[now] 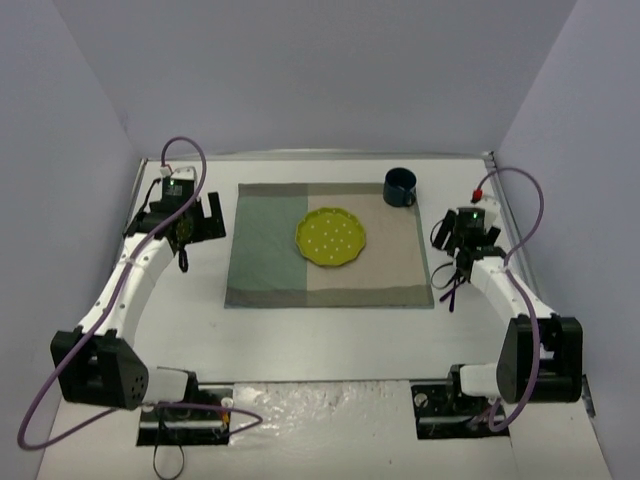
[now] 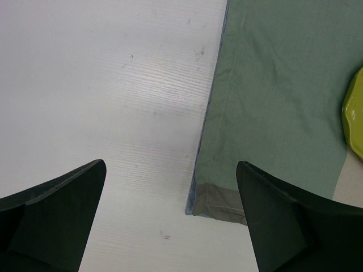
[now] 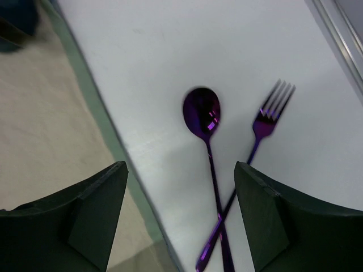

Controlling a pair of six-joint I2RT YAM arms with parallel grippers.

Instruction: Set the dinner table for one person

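Observation:
The dinner table (image 1: 330,340) is a wide white top. On it lies a green and beige mat (image 1: 270,250) with a yellow-green plate (image 1: 330,238) at its middle and a dark blue mug (image 1: 400,187) at its far right corner. A purple spoon (image 3: 202,110) and a purple fork (image 3: 272,105) lie on the white top right of the mat, their handles crossed. My right gripper (image 3: 180,165) hovers open over those handles, holding nothing. My left gripper (image 2: 170,167) is wide open and empty above the table, just left of a mat corner (image 2: 207,207).
A thin metal rail (image 3: 340,34) runs along the table's right edge, close to the fork. Grey walls enclose the table on three sides. The arm bases (image 1: 190,400) stand at the near edge, with purple cables looping from each arm.

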